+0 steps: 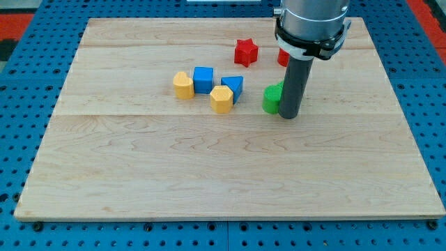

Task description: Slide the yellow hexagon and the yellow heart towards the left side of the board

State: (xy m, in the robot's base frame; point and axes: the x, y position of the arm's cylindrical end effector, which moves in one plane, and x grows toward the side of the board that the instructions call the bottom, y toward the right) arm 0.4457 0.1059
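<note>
**Block and Tip Positions on the Bench**

The arm carries no claw, so no claw state applies; it ends in a dark rod. My tip [289,116] rests on the wooden bench [209,174], right of centre, against the right side of a green block [271,99] whose shape is partly hidden by the rod.

The yellow heart [183,85] sits left of centre, touching the left side of a blue cube [203,79]. The yellow hexagon [221,99] lies just below and to the right of the cube, in contact with a blue triangle [234,86]. Both yellow blocks are well apart from my tip, toward the view's left.

A red star [245,51] lies near the view's top. A second red block [283,57] is mostly hidden behind the arm.
</note>
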